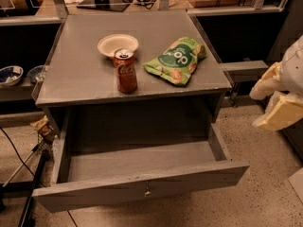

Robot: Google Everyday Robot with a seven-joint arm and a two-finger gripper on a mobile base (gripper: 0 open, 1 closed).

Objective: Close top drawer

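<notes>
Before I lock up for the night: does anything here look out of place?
Only the wide grey wooden top drawer, pulled far out. The red soda can stands upright by the green snack bag. The cream gripper hangs to the drawer's right, apart.

Cabinet top (78,72) holds bowl (118,45), can (126,71), green bag (176,59); hand (277,104) beside it.
</notes>
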